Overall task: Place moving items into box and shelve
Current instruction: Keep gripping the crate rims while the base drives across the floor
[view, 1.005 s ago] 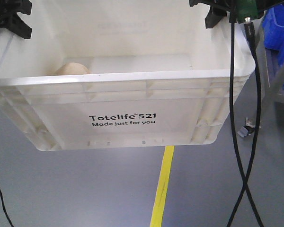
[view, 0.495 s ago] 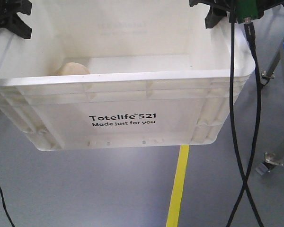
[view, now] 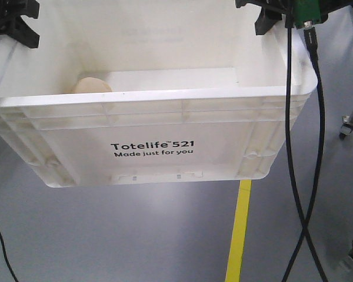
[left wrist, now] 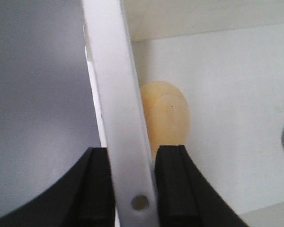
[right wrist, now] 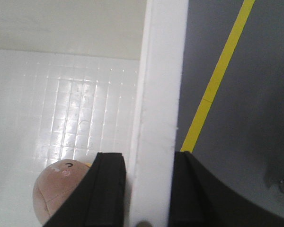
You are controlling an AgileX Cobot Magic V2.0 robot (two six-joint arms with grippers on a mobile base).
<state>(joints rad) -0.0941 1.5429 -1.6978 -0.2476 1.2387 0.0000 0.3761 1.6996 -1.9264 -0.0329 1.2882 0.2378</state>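
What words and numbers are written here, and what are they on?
"Totelife 521": black print on the front wall of the white box.
"Made just for you": smaller black print right below it.
Faint lettering on the far inner wall: too pale to read.
Dark marks on the pinkish-brown bun: not readable.

Smooth grey floor [view: 106, 235], yellow line [view: 239, 232]

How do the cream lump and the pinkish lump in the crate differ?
The cream lump is pale and plain, near the left claw; the pinkish lump is darker, with small dark marks, near the right claw. Both lie loose inside the crate.
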